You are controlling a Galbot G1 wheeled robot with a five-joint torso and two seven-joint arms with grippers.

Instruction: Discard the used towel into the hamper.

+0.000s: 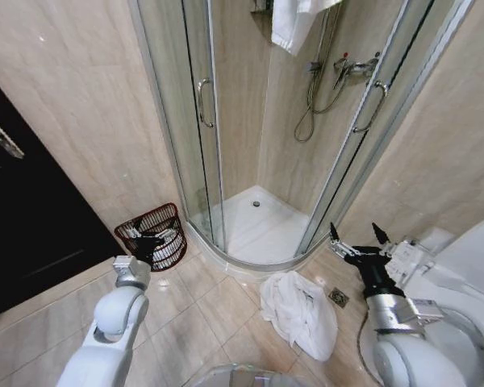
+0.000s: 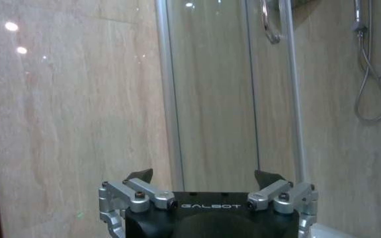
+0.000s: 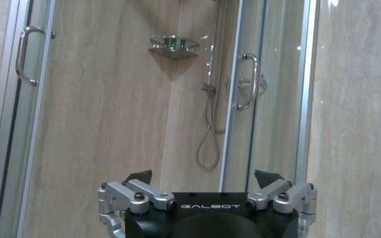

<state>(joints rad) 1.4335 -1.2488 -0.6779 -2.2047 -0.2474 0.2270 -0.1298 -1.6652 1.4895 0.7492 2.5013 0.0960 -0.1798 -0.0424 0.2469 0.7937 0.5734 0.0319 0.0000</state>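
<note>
My right claw [image 1: 359,239] is wide open and holds nothing; its two dark tips stand apart, above the floor near the toilet [image 1: 468,266]. In the right wrist view the claw [image 3: 204,176] points at the shower [image 3: 131,99], with empty space between the tips. My left claw [image 1: 149,239] is also wide open and empty, and it is held well above and in front of the hamper [image 1: 153,234]; the left wrist view shows it [image 2: 204,176] facing the wall and the glass door.

The towel [image 1: 300,310] lies crumpled on the floor tiles [image 1: 218,310], in front of the shower step, just beside the floor drain [image 1: 338,297]. From the right claw it is down and a little to the left, quite near. Its long axis runs roughly from the shower toward me. From the left claw it is well apart, across the floor to the right. So I judge the right arm is nearer to pick it up, while the hamper stands on the left side, by the dark door [image 1: 24,234].
</note>
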